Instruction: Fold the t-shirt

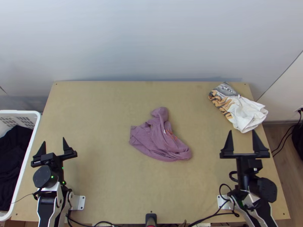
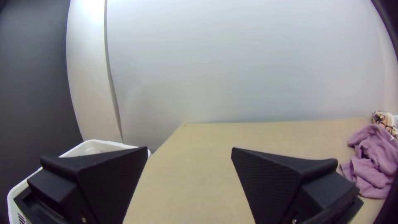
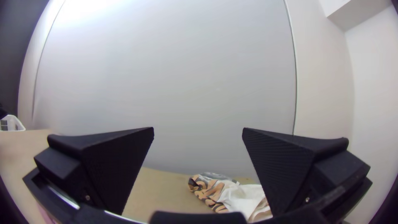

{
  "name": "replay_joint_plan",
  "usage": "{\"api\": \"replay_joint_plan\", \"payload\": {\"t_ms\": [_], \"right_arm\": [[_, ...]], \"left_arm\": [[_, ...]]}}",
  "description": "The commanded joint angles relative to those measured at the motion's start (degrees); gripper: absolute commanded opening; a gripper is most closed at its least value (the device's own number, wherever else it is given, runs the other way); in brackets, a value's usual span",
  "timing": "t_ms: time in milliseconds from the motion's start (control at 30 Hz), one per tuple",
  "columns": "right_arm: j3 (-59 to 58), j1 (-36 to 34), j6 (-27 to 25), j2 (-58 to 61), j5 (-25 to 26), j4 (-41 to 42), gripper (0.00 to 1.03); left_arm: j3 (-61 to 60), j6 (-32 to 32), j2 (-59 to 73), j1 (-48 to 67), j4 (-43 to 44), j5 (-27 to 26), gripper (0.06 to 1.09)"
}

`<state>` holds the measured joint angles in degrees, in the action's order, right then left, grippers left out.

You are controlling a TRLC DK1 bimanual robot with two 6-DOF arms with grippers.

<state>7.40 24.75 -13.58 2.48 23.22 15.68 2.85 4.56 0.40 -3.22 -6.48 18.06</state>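
A mauve t-shirt point(image 1: 157, 138) lies bunched and wrinkled near the middle of the table, a narrow lump of it pointing to the back. My left gripper point(image 1: 53, 143) stands open at the table's left side, well apart from the cloth. In the left wrist view the fingers of the left gripper point(image 2: 189, 151) are spread, with the mauve t-shirt point(image 2: 373, 159) off beyond one of them. My right gripper point(image 1: 242, 137) is open at the right side, holding nothing, in front of the white cloth. The right wrist view has the right gripper point(image 3: 198, 132) with a wide gap between its fingers.
A white cloth with orange and grey print point(image 1: 246, 113) lies crumpled at the table's back right corner, partly over the edge. A white basket point(image 1: 34, 130) with dark cloth stands beyond the left edge. Bare tabletop point(image 1: 98, 113) surrounds the mauve shirt. Cables run along the near edge.
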Motion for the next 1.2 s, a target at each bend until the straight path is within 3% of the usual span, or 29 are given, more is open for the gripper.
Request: {"api": "replay_joint_plan", "payload": {"t_ms": [0, 33, 167, 267, 367, 533, 667, 867, 1067, 1167], "right_arm": [[7.72, 0.47, -0.13, 7.63, 3.5, -3.99, 0.99], [9.21, 0.74, 0.22, 9.82, 4.11, -3.99, 0.99], [16.86, 3.11, 1.98, 20.9, 8.68, -5.22, 0.99], [23.71, 2.32, 8.84, 29.69, 11.93, -9.71, 0.99], [28.2, 1.35, 16.13, 33.64, 11.85, -15.51, 0.99], [34.0, 4.78, 18.68, 37.51, 11.85, -24.12, 0.99], [39.89, 7.24, 21.41, 41.82, 11.85, -30.71, 0.99], [50.26, 10.14, 26.42, 51.48, 5.17, -43.1, 0.99], [55.27, 10.67, 28.61, 59.57, -0.99, -43.37, 0.99], [57.2, 10.75, 32.57, 63.88, -4.15, -43.19, 0.98]], "left_arm": [[2.6, 0.98, 5.66, -0.03, 1.21, 1.27, 1.04], [4.71, 0.01, 8.21, -0.03, 0.5, 1.27, 1.04], [20.97, -7.28, 28.6, 0.94, -17.25, 0.57, 1.04], [31.43, -8.16, 41.08, 1.03, -25.34, 0.3, 1.04], [39.07, -8.16, 44.86, 1.82, -27.01, 0.22, 1.04], [51.38, -9.65, 51.36, 8.67, -31.66, -2.07, 1.04], [57.79, -14.58, 55.93, 12.98, -33.69, -2.6, 1.04], [65.61, -20.03, 66.22, 21.24, -37.82, -3.12, 1.04], [69.92, -23.89, 73.16, 22.3, -39.57, -5.85, 1.04], [70.36, -23.89, 75.01, 23.18, -39.84, -5.85, 1.04]]}}
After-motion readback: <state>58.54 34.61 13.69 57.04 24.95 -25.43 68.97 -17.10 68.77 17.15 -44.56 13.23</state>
